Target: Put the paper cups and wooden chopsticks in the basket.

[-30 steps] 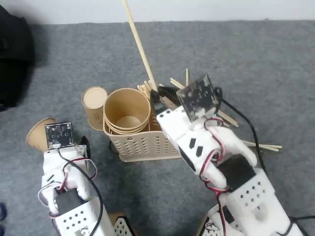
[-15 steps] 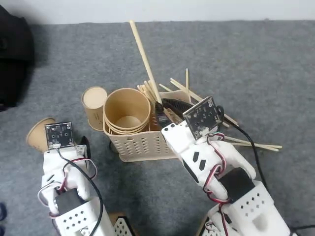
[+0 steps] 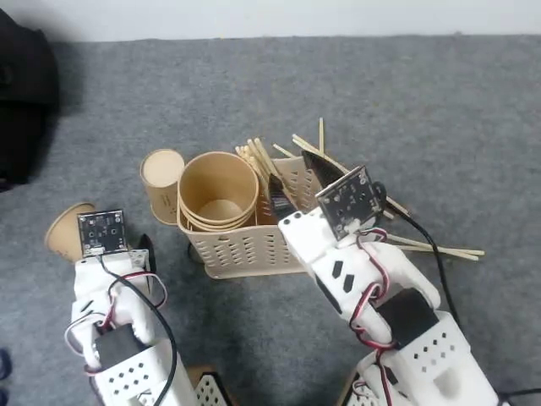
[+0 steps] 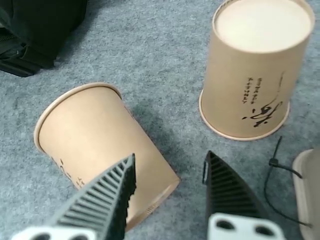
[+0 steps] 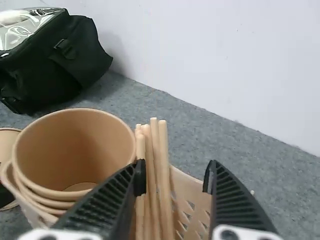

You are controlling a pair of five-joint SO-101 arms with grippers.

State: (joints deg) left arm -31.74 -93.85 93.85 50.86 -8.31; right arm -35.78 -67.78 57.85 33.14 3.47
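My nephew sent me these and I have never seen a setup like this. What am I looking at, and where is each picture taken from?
These are two small robot arms side by side on a grey carpet. The high view comes from a fixed camera looking down on them. The other two come from a camera on each arm's wrist, looking past its own hand.

A basket holds stacked paper cups and wooden chopsticks. On one side of it are an upside-down cup and a tipped cup. On the other side, loose chopsticks lie on the carpet.

The left hand is open by the tipped cup. The right hand is open over the chopsticks in the basket. Neither holds anything.
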